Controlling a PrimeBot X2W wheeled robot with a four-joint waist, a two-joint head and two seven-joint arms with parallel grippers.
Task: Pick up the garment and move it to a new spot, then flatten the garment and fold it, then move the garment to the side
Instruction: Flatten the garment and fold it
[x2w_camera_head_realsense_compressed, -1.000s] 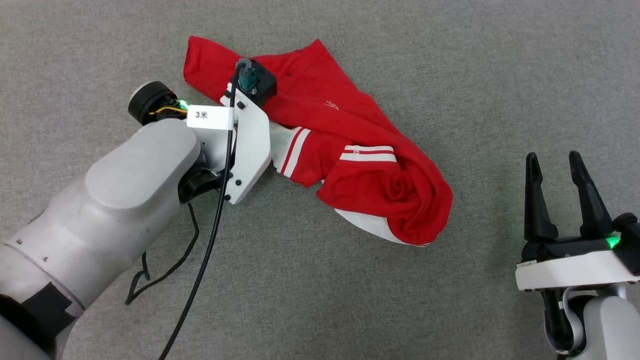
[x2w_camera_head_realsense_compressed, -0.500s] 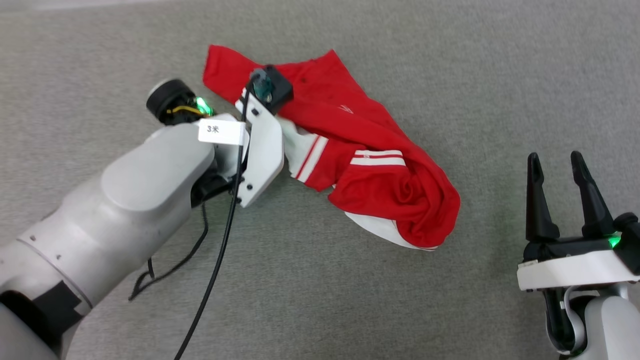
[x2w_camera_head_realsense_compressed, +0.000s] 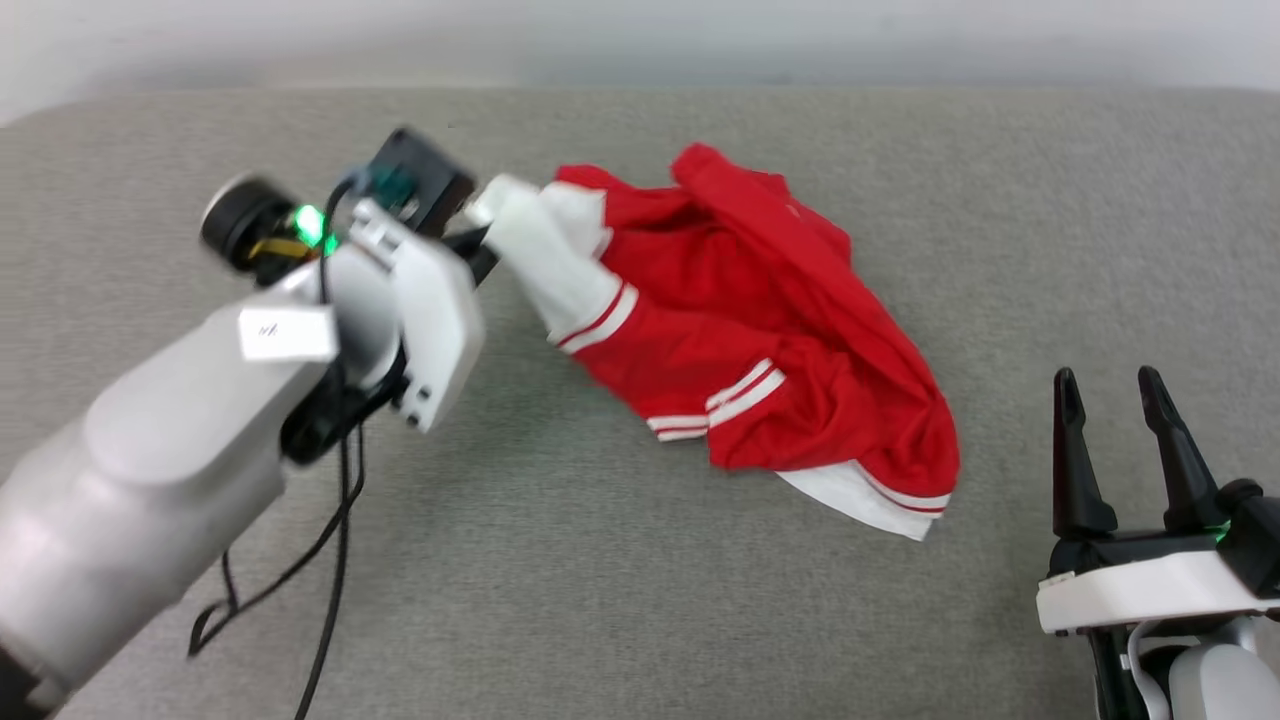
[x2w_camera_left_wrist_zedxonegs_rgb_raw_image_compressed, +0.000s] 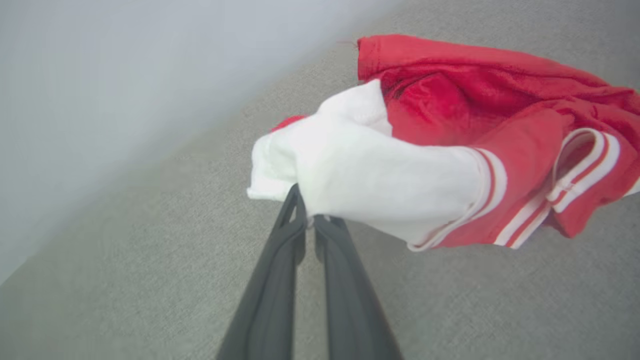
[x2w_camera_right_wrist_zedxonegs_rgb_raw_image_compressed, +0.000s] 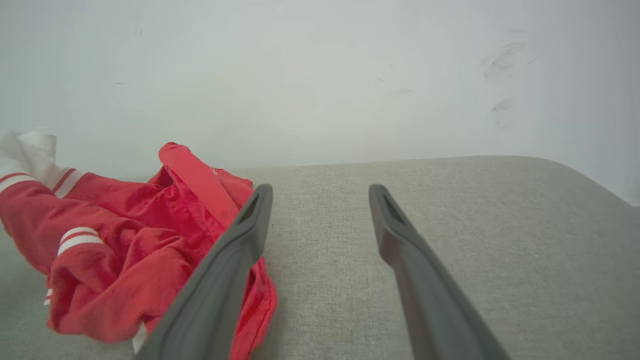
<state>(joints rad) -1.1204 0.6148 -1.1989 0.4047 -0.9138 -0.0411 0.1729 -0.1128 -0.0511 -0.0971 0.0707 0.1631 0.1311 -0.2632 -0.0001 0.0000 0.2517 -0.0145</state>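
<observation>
1. Pinching the white sleeve of the red jersey-style T-shirt with red-and-white striped trim between the two long dark fingers of the left gripper, pressed together on the cloth.
2. Holding that sleeve end, by the look of it, raised off the grey fabric-covered desk, toward the far left part of the desk.
3. Leaving the rest of the T-shirt bunched and crumpled on the desk, trailing from the far middle down toward the near right.
4. Keeping the right gripper at the near right corner, fingers spread wide with nothing between them, near the shirt's white hem but not touching it.
5. Judging progress as early: pick-up begun, one sleeve gripped, most of the cloth down on the desk, no new spot reached yet.
6. Left to do: carrying across and setting down, then flattening, folding, and moving aside.
7. Noting the chest lettering hidden in the folds, so impossible to tell which face is up before flattening.
</observation>
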